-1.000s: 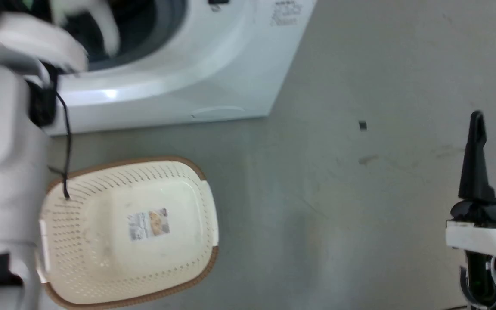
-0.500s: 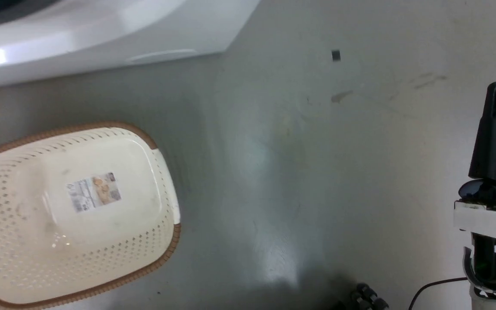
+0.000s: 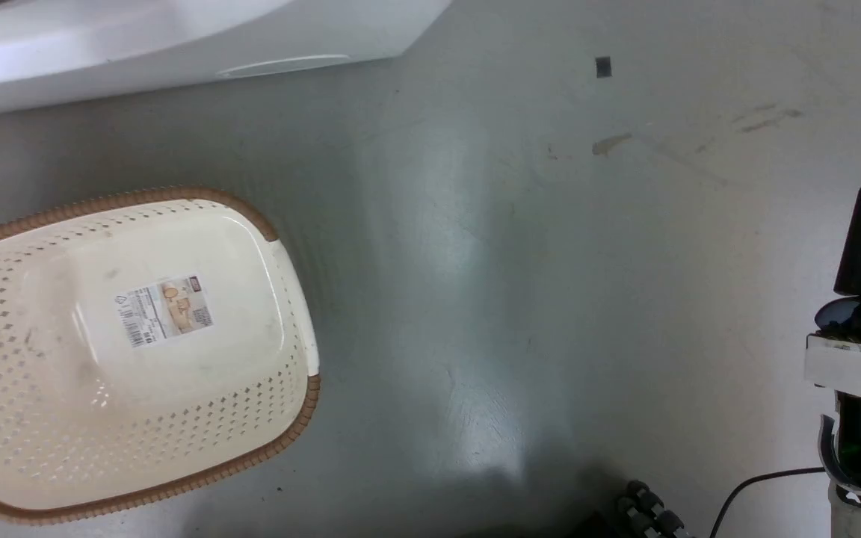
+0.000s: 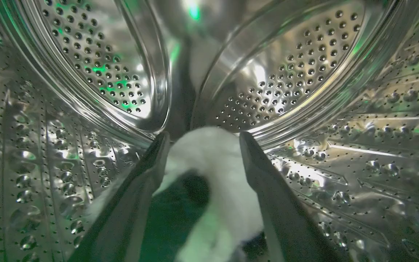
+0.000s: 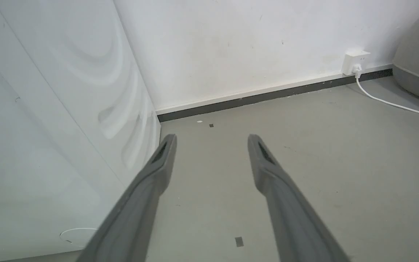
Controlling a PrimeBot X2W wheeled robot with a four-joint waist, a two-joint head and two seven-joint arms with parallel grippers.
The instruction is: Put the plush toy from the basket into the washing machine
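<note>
My left pincer (image 4: pixel 203 140) is deep inside the steel drum (image 4: pixel 304 72). Its fingers stand wide apart, and the plush toy (image 4: pixel 213 163) lies between them and touches both. I cannot tell whether they squeeze it or have let it go.

One second ago the head camera showed this arm bringing the toy to the mouth of the washing machine (image 3: pixel 176 37). Since then the camera has turned down and sideways, so that now it shows the machine's lower front and the basket (image 3: pixel 139 197), with nothing in it above the label. I judge the toy is already inside the machine. What is left is to release it, if that is not done, and to pull the arm out.

The drum wall curves close around both fingers, so I would draw back straight along them. The door edge I cannot see.

My right pincer (image 5: pixel 211 140) is parted and holds nothing. It is over free floor (image 3: pixel 550 299), just beside the machine's side panel.
</note>
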